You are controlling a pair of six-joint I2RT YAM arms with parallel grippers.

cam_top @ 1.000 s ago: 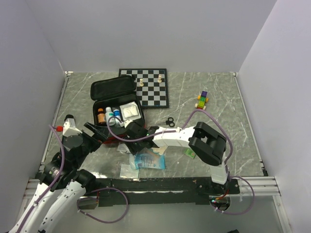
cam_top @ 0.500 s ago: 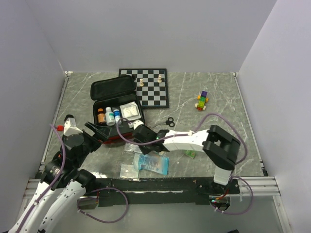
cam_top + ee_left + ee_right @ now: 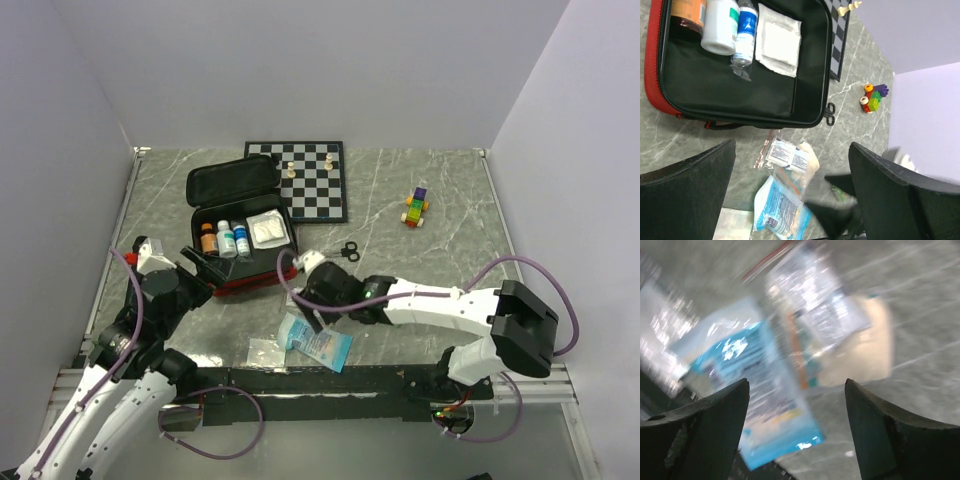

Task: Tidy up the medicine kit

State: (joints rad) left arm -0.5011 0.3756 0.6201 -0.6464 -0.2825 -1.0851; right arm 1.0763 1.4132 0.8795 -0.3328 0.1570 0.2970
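Under the right claw (image 3: 796,387), the wrist view is badly blurred: a blue-and-white plastic packet (image 3: 765,390) and a pale sachet (image 3: 860,350) show only as streaks on the grey marbled table (image 3: 920,315). The soft red zippered medicine kit (image 3: 232,182) lies open just beyond this claw and to its left, apart from it, with bottles (image 3: 722,25) and a white gauze pad (image 3: 780,42) on its black lining. The claw's fingers stand wide apart over the packets, gripping nothing; contact cannot be judged. The left claw (image 3: 792,145), near the kit's front edge, gapes empty too; its view crops the kit's bottle end.
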